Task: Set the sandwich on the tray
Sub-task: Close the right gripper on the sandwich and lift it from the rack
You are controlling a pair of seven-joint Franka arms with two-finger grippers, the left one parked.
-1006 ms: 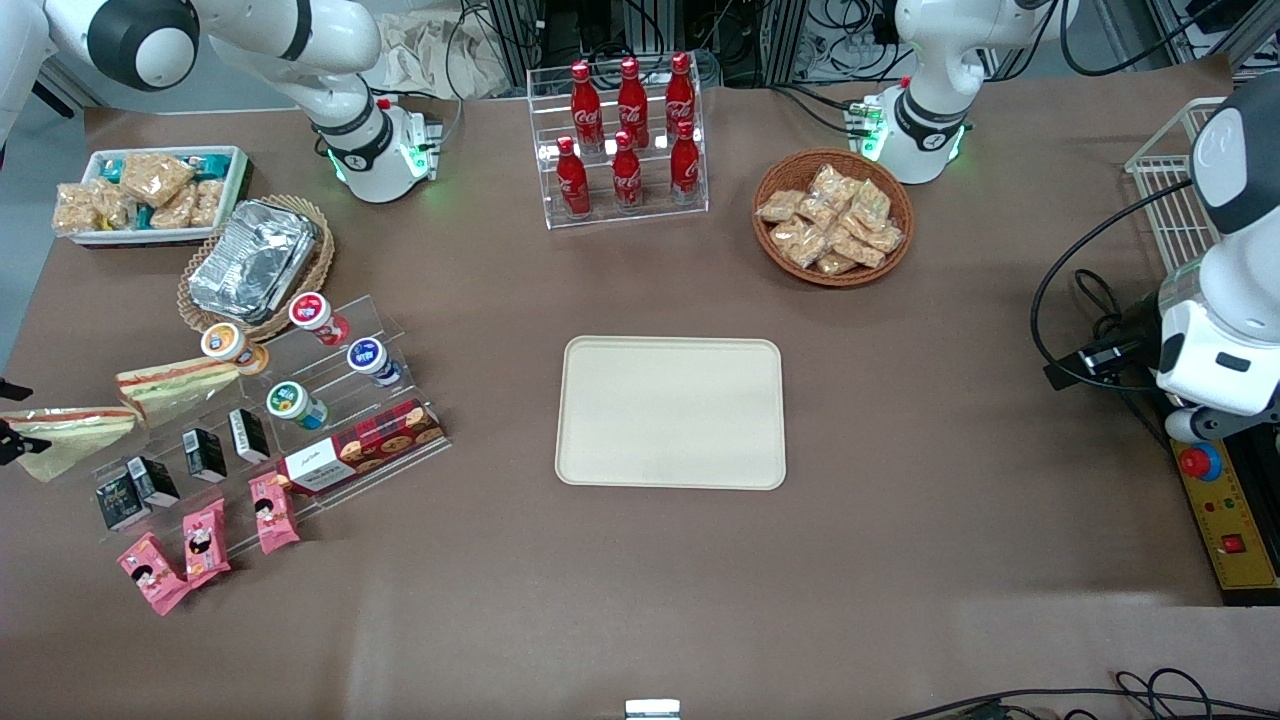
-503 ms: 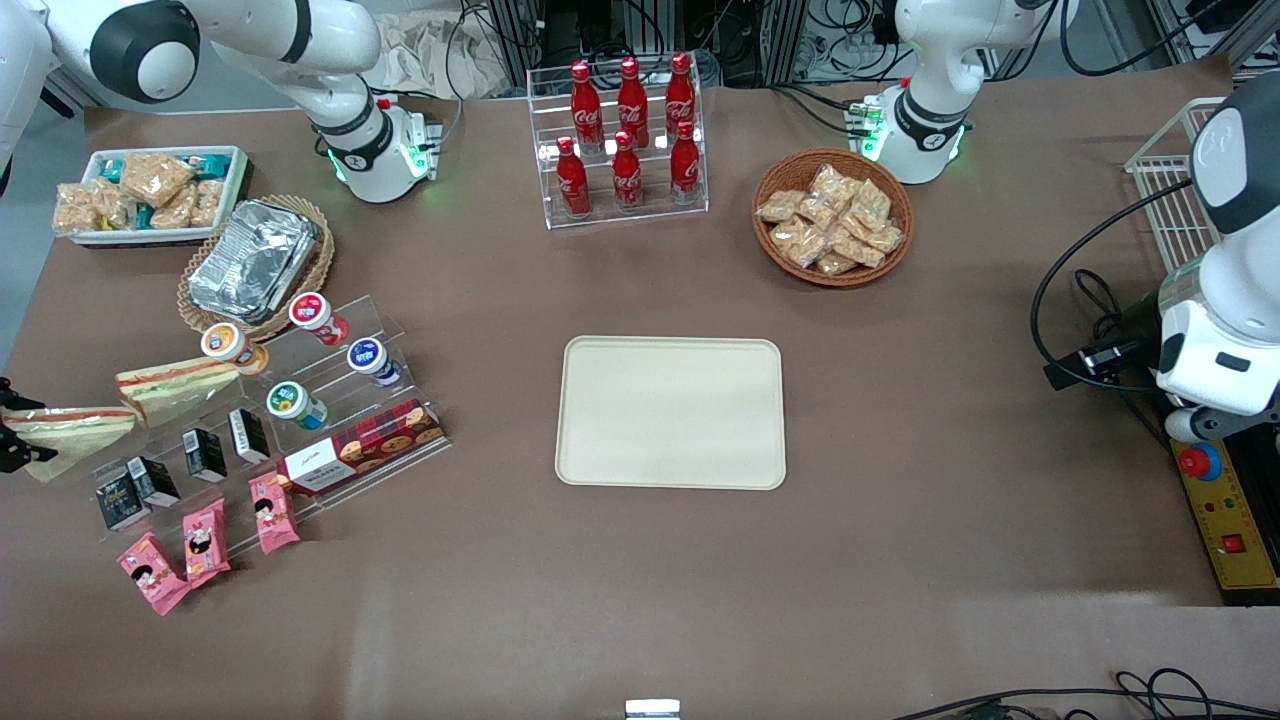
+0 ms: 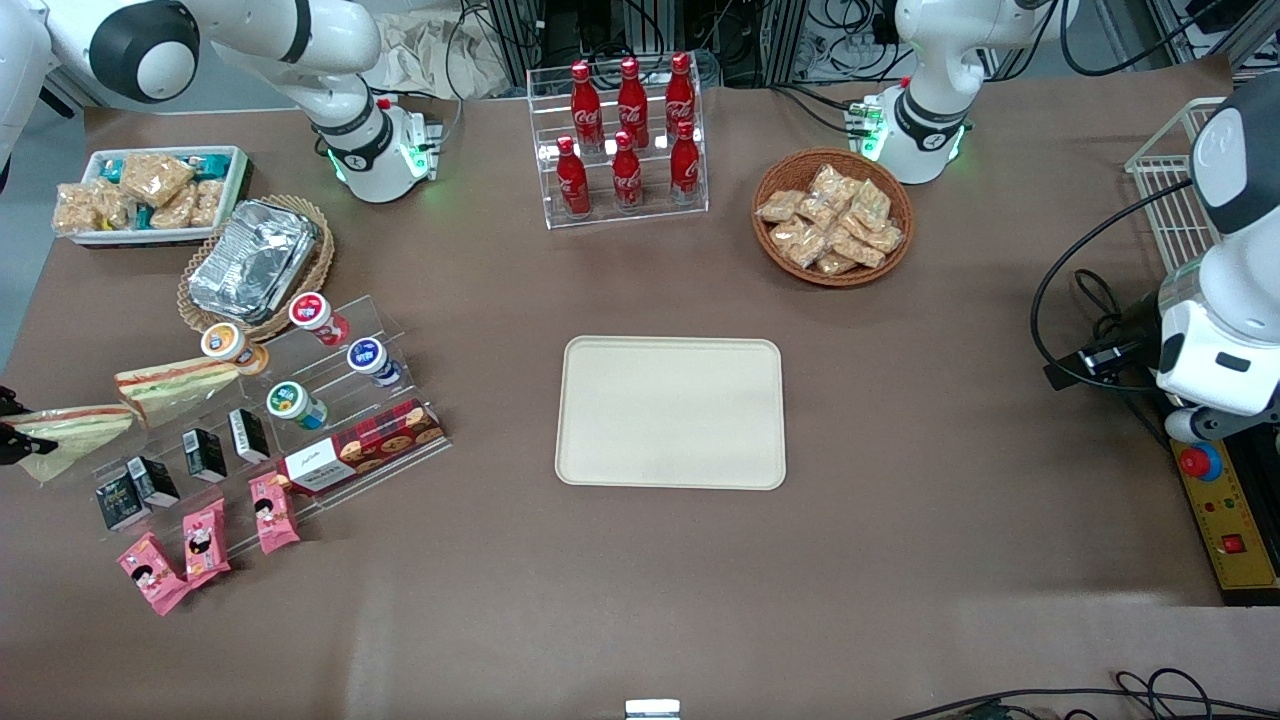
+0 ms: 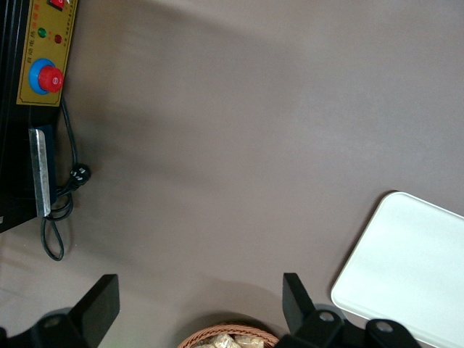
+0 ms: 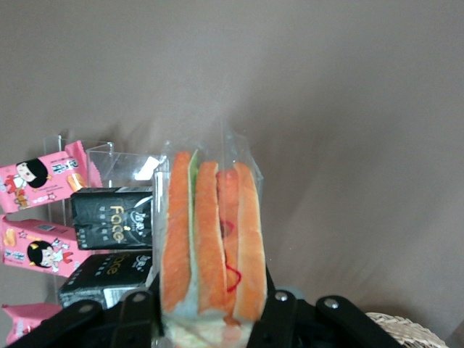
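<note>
My right gripper is at the working arm's end of the table, at the edge of the front view. It is shut on a sandwich, a pale wedge in a clear wrapper. In the right wrist view the sandwich stands on edge between the fingers, and the gripper clamps its base. A second, like sandwich lies beside it on the acrylic stand. The cream-beige tray lies bare at the table's middle and also shows in the left wrist view.
An acrylic stand next to the sandwiches holds yogurt cups, black cartons, a biscuit box and pink packets. A foil container, a white bin of snacks, a cola rack and a wicker basket lie farther from the camera.
The gripper's fingers have shifted a little at the sandwich's end. The held sandwich has moved slightly toward the table's edge.
</note>
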